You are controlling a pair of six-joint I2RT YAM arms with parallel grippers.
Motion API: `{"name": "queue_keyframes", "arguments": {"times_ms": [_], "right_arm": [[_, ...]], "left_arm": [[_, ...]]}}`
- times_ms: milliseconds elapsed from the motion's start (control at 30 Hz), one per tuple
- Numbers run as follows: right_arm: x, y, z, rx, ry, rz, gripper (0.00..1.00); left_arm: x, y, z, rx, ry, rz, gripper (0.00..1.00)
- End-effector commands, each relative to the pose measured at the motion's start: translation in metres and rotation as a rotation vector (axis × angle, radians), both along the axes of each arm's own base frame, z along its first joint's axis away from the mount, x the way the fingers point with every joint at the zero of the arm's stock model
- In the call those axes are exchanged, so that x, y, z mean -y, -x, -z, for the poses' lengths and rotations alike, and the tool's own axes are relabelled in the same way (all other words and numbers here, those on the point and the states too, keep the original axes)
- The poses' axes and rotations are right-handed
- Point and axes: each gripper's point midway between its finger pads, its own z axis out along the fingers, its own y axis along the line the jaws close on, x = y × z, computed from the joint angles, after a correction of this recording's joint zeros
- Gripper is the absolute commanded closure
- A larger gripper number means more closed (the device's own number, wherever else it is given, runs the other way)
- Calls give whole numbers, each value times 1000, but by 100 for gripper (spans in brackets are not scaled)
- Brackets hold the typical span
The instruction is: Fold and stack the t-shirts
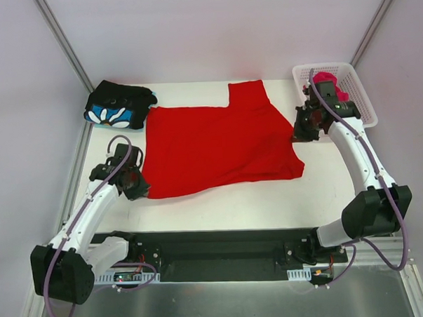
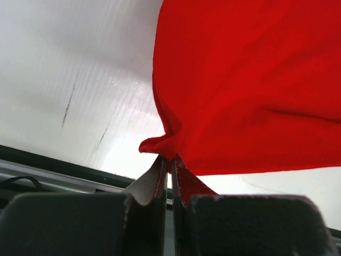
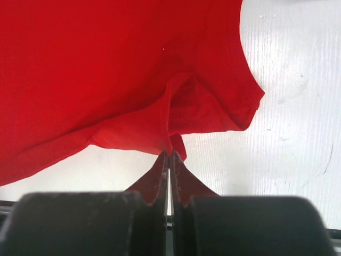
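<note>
Red t-shirt (image 1: pixel 218 141): spread mostly flat across centre of white table (image 1: pixel 235 206), one sleeve pointing toward far edge. L gripper (image 2: pixel 171 162): jaws pressed together, pinching shirt's near-left corner; cloth bunches into a small fold right at the tips. R gripper (image 3: pixel 169 156): jaws likewise pressed together, pinching a fold of cloth at shirt's right side, by a hemmed edge; fabric pulls up into a ridge above the tips. Both arms reach in from bases at near edge, L arm on shirt's left, R arm on its right. Black t-shirt (image 1: pixel 118 108), w/ blue-and-white flower print: compact bundle at far-left corner of table, just beside red shirt's left edge; whether they touch, can't tell. Magenta-pink t-shirt (image 1: pixel 329 80): crumpled inside white lattice basket (image 1: pixel 360 103) at far-right corner, partly hidden behind R wrist. Basket sits apart from red shirt.
</note>
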Motion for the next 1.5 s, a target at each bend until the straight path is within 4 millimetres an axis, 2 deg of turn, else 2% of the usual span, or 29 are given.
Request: {"name": "queue_keyframes", "arguments": {"times_ms": [0,133,233,500,1033,1467], "right_arm": [[-8,-7,-7,44,-24,-12,99],[-11,-15,-8,47,-24,-18,99],[-13,-20,-5,42,-20,-25,99],[-16,-23,6,21,-17,-39,99],[-17,-23,5,19,-18,-47,99],[-18,-20,4,17,-22,-52,99]], "left_arm": [[17,-18,4,10,65,-11,100],[22,-32,12,-10,69,-8,100],[30,-40,27,-66,77,8,100],[41,-39,42,-114,51,65,99],[46,-39,32,-108,67,114,80],[44,-37,31,-115,55,117,81]]}}
